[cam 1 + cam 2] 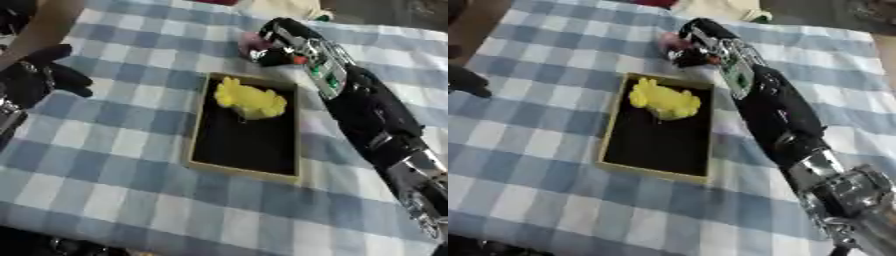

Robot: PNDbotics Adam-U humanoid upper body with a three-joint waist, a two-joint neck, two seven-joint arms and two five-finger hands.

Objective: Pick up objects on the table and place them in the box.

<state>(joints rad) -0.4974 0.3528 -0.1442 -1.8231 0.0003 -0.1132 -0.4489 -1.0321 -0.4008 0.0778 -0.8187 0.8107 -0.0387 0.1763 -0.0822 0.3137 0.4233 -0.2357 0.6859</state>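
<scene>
On my left, the left robot hand [35, 75] sits near the left edge of the worktop [105, 165], which is covered in a blue and white checked cloth. It is dark and its fingers look loosely spread and relaxed, holding nothing that I can see.

Moving toward the middle, the box [197, 130] lies flat on the cloth: a shallow tray with a tan rim and a black floor. A yellow object [249, 100] lies inside it at the far end, lumpy in shape; I cannot make out what it is. The near part of the box floor is bare.

Further right, my right arm reaches in from the lower right corner and stretches diagonally up past the box's right side. The right robot hand [689, 47] is just beyond the far right corner of the box, curled around a pinkish object [668, 41] that shows between the fingers on its left side. I cannot tell whether that object is touching the cloth or raised off it.
</scene>
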